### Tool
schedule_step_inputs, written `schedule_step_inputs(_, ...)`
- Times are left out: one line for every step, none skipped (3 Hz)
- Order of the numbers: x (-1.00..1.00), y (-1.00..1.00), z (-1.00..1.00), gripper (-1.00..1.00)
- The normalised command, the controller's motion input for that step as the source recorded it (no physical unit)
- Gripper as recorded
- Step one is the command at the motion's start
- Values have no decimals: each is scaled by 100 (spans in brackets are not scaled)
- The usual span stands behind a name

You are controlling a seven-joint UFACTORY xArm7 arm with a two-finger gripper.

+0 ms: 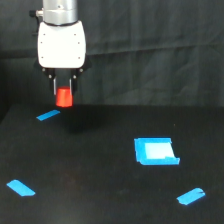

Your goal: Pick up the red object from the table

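Note:
The red object (64, 97), a small red-orange cylinder, hangs between the fingers of my gripper (64, 92) at the upper left of the exterior view. The gripper is shut on it, and the cylinder's lower end sticks out below the fingertips. It is held clear above the black table (100, 170), with a faint shadow on the surface beneath it. The white gripper body (62, 44) sits directly above.
Blue tape strips lie on the table: one (48, 115) just below and left of the gripper, one (20, 188) at the front left, one (190, 196) at the front right. A blue square patch (155, 151) sits right of centre. A dark curtain hangs behind.

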Motion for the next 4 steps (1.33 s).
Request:
schedule_step_inputs(3, -2, 12, -99)
schedule_step_inputs(3, -2, 11, -99)
schedule_step_inputs(3, -2, 9, -99)
schedule_step_inputs(3, -2, 10, -99)
